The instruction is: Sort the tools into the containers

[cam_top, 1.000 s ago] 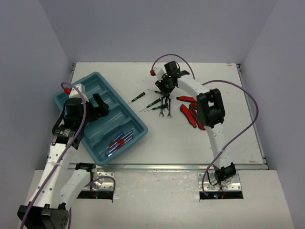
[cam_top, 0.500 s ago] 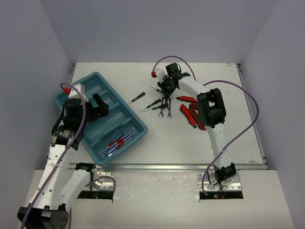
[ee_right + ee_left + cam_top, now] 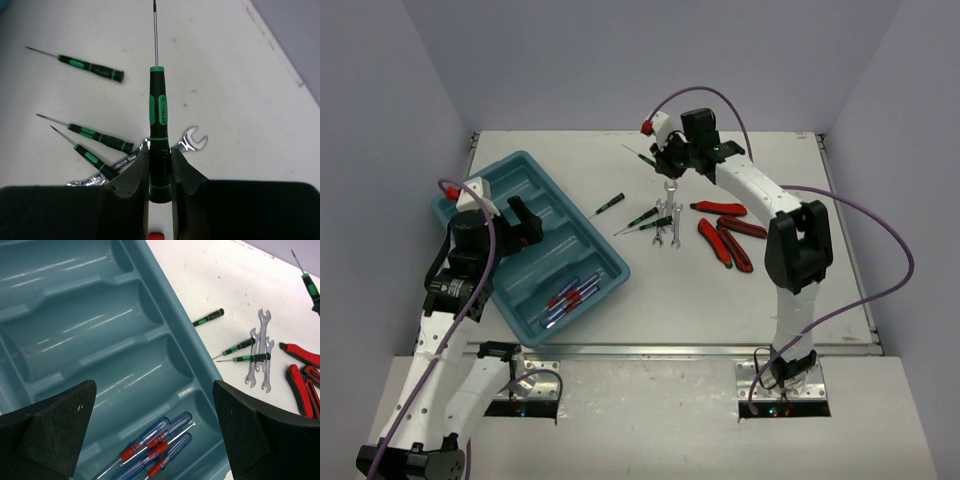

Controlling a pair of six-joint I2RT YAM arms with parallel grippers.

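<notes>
Right gripper (image 3: pixel 160 162) pinching one black-green screwdriver (image 3: pixel 156 115) near worktop's (image 3: pixel 660 295) far edge; three more screwdrivers (image 3: pixel 99 135) lying mid-worktop beside four red utility knives; left gripper (image 3: pixel 155 432) hovering over tray (image 3: pixel 100 335), jaws spread wide.

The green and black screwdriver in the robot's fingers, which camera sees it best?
The right wrist view. The held screwdriver fills the middle, pinched by the right gripper. The top view shows it tiny; the left wrist view catches it at the top right edge.
</notes>
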